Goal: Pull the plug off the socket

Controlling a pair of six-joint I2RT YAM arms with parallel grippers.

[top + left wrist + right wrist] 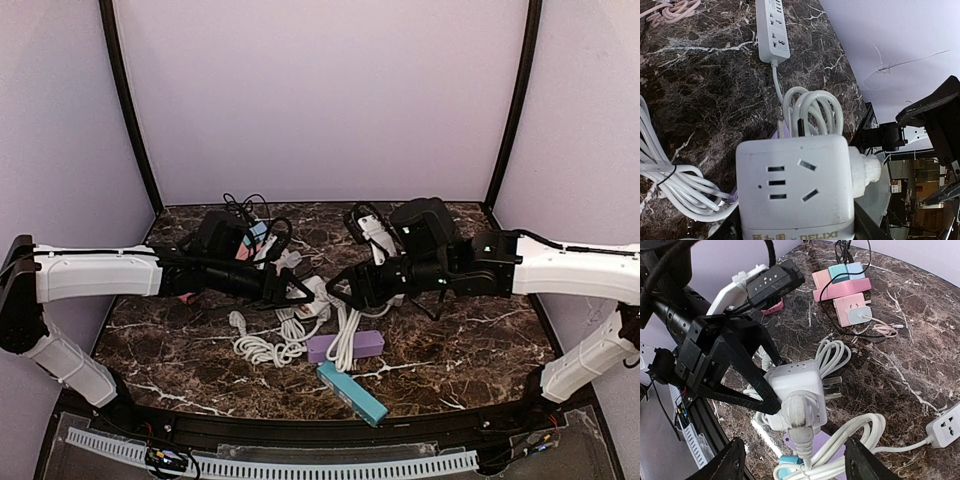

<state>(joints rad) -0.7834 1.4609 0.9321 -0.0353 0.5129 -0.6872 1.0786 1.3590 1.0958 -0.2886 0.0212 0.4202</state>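
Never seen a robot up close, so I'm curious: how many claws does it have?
2. The left gripper clamps the white socket cube from the left; the right gripper stands open, facing the plug in it. None seems hidden.

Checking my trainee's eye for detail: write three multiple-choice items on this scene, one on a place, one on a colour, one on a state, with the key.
1. Where is the white plug?
A) lying loose, unplugged
B) seated in the cube socket
C) dangling in mid-air

2. What colour is the flat box nearest the front edge of the table?
A) teal
B) red
C) yellow

3. How is the right hand?
A) shut on the plug
B) out of view
C) open, fingers either side of the plug

Key: 1 B, the plug's body sits against the cube's side; 2 A, plainly teal in the top view; 3 C, its wrist view shows both fingers wide apart.
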